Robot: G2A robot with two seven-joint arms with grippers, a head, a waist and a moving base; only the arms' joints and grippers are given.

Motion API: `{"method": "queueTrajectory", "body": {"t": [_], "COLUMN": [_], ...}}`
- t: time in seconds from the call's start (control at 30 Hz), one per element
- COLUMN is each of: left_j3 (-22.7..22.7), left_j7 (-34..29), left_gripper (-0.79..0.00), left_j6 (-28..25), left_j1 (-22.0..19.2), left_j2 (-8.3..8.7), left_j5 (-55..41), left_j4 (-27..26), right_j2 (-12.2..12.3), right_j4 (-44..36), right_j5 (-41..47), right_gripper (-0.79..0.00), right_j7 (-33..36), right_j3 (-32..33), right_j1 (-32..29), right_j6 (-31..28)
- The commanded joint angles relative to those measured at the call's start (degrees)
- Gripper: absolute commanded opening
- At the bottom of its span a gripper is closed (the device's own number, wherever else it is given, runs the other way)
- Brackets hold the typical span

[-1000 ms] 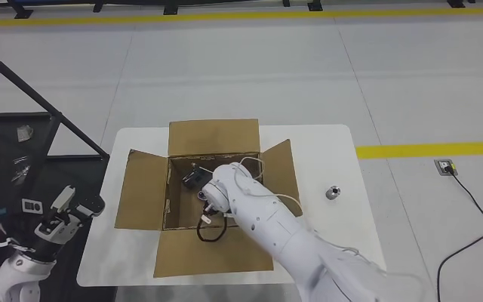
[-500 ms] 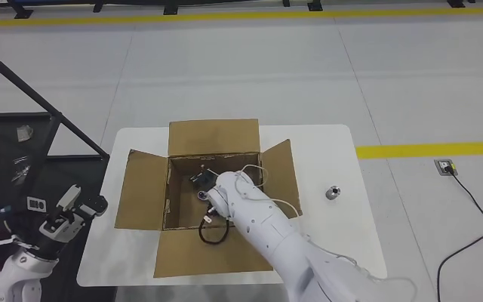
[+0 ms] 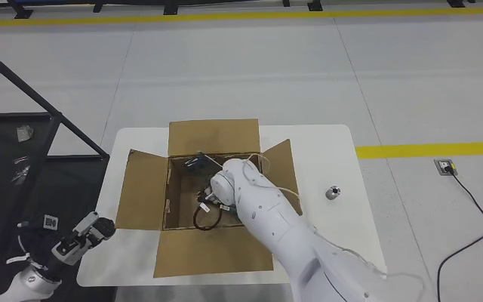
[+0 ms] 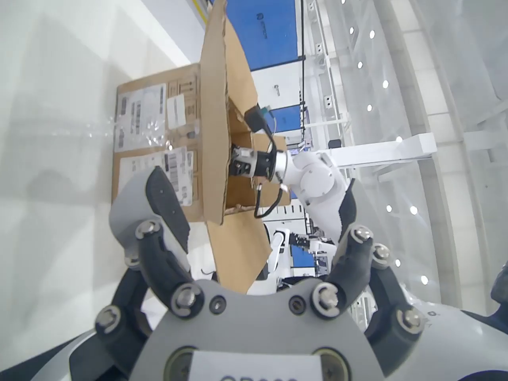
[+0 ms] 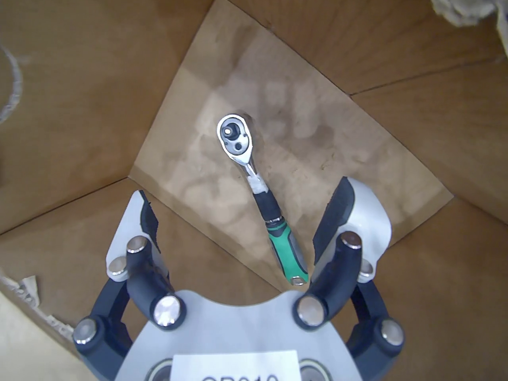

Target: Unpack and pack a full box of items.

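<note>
Box (image 3: 214, 137) holds ratchet (image 5: 263, 199); right fingers (image 5: 340, 216), left fingers (image 4: 166, 203) both spread, empty; perhaps socket (image 3: 332, 193) nearby.

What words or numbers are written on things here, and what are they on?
None reads clearly.
Paper labels on the box: too small and blurred.
White tag on the left gripper: cut off at the edge.
White tag on the right gripper: cut off at the edge.
Blue wall panels: marks too small.

Left claw (image 3: 104, 225) lowered, right claw (image 5: 244, 204) — shifted toward box's (image 3: 143, 200) far wall
</note>
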Motion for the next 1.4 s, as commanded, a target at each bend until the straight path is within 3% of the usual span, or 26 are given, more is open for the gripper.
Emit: {"method": "queueTrajectory", "body": {"t": [0.0, 0.17, 0.23, 0.37, 0.43, 0.47, 0.5, 0.53, 0.57, 0.83, 1.37], "left_j3": [1.09, 3.24, 3.55, 4.43, 4.19, 4.68, 5.52, 6.14, 6.45, 7.50, 8.52], "left_j7": [0.15, 0.49, 1.62, 4.96, 8.26, 10.37, 11.77, 12.45, 12.86, 14.33, 13.87], "left_gripper": [0.000, 0.000, 0.000, 0.000, -0.468, -0.536, -0.551, -0.643, -0.785, -0.785, -0.785], "left_j6": [0.49, -0.07, -0.14, -0.27, -1.70, -2.78, -3.11, -3.14, -3.14, -4.28, -3.71], "left_j1": [0.69, 1.67, 1.81, 1.54, 1.15, 1.14, 1.25, 1.28, 1.23, 0.24, -2.77], "left_j2": [-0.12, -0.26, -0.32, -0.41, -0.34, -0.41, -0.54, -0.63, -0.66, -0.63, -0.25], "left_j5": [-0.50, 0.91, 1.11, 3.85, 9.49, 12.56, 13.49, 13.50, 13.74, 16.12, 17.12], "left_j4": [-0.31, -1.62, -1.94, -2.13, -2.14, -2.44, -2.57, -2.72, -2.81, -2.33, -0.97], "right_j2": [0.24, 0.42, 0.20, 0.20, 0.20, 0.22, 0.34, 0.47, 0.58, 1.35, 1.65], "right_j4": [-0.23, -1.83, -2.45, -2.45, -2.45, -2.44, -2.48, -2.51, -2.62, -2.87, -2.37], "right_j5": [0.28, -0.57, -2.19, -2.19, -2.19, -2.17, -2.01, -2.23, -2.37, -5.31, -7.19], "right_gripper": [0.000, 0.000, 0.000, 0.000, 0.000, 0.000, 0.000, 0.000, 0.000, 0.000, 0.000], "right_j7": [-0.17, 3.78, 6.89, 6.89, 6.89, 6.51, 5.30, 4.89, 4.58, 2.98, 10.34], "right_j3": [0.41, 0.37, -0.26, -0.26, -0.26, -0.22, -0.01, 0.01, 0.07, -0.37, -0.65], "right_j1": [0.29, 0.66, 1.25, 1.25, 1.25, 1.06, 0.49, 0.13, -0.19, -2.63, -4.82], "right_j6": [-1.11, -2.43, 0.99, 0.99, 0.99, 1.18, 1.57, 1.46, 1.34, 1.07, -6.07]}}
